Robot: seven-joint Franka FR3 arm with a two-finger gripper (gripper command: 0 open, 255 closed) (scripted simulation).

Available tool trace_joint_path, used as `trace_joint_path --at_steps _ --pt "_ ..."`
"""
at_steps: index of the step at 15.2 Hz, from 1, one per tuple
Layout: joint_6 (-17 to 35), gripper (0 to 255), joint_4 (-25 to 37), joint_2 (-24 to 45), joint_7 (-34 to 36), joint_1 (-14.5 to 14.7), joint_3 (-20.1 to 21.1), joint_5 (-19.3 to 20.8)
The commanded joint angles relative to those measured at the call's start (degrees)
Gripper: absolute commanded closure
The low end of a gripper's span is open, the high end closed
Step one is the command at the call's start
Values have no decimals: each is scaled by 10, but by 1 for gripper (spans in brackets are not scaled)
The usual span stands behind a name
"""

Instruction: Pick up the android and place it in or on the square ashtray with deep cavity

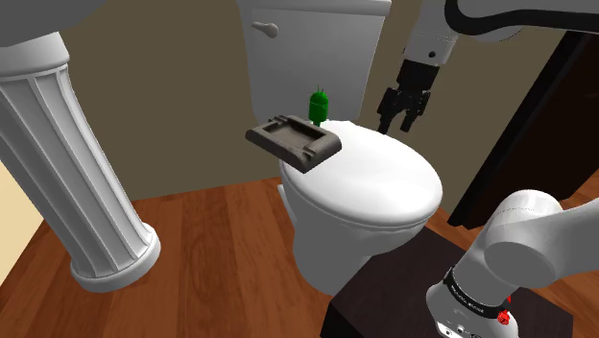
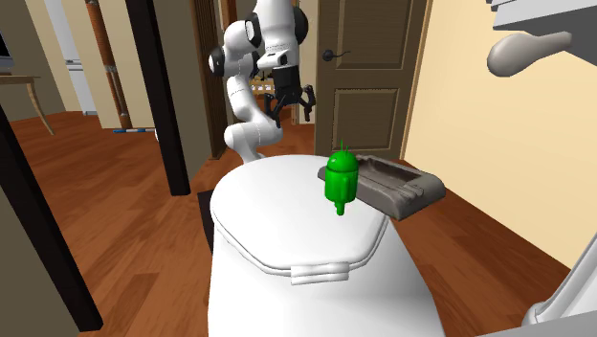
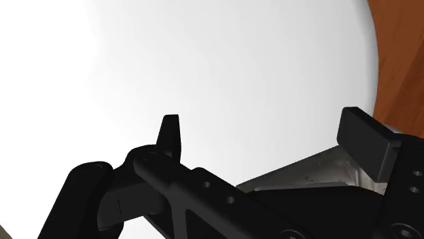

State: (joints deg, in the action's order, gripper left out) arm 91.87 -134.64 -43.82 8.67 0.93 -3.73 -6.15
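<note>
**Open jaws above the toilet lid, android by the ashtray**

The jaws hang open above the white toilet lid [image 1: 379, 182], their 2 black fingers [image 3: 170, 132] spread wide with nothing between them. In the shoulder view they sit over the lid's right rear part, clear of the surface.

The green android [image 1: 318, 106] stands upright on the lid's back portion, close to the tank [image 1: 307, 48]. It is just beside the far corner of the dark grey square ashtray [image 1: 293, 141]; whether the 2 touch cannot be told. The ashtray lies on the lid's edge and overhangs it toward the shoulder view's left.

A stretch of bare lid separates the jaws from the android. In the wrist view, plain white lid lies under the fingers, and its curved rim gives way to wood floor [image 3: 401, 61] beside 1 finger.

A fluted white column [image 1: 82, 182] stands well apart on the shoulder view's left. The dark stand [image 1: 384, 293] sits just beside the bowl's front.
</note>
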Motion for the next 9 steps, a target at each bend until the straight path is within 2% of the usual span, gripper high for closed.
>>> trace_joint_path --at_steps 1,9 --pt "0 0 0 0 0 0 0 0" --pt "14 0 163 194 84 -13 -28 -79"
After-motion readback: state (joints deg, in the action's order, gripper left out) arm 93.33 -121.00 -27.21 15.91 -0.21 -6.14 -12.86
